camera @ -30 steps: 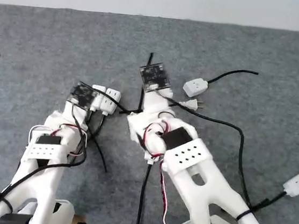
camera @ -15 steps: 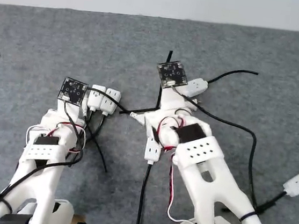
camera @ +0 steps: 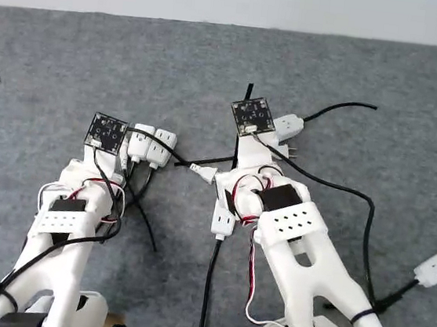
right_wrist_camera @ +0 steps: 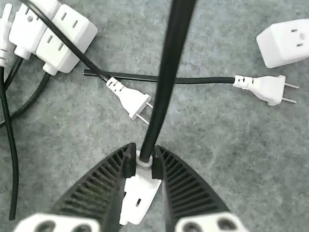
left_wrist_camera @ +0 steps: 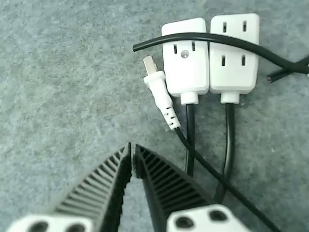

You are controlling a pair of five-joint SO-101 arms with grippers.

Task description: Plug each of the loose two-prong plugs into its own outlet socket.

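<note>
Gripping a white plug at its cord end, right gripper (right_wrist_camera: 144,151) is clamped on it; another two-prong plug (right_wrist_camera: 131,100) lies just beyond the fingertips, prongs facing them. Left gripper (left_wrist_camera: 132,152) closed, empty, paired sockets (left_wrist_camera: 210,53) ahead

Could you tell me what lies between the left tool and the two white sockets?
In the left wrist view, a loose white plug lies between the left tool and the sockets.

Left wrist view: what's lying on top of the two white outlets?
One black cord crosses both outlets' faces. Slots show beside it; the strip beneath it is hidden.
</note>
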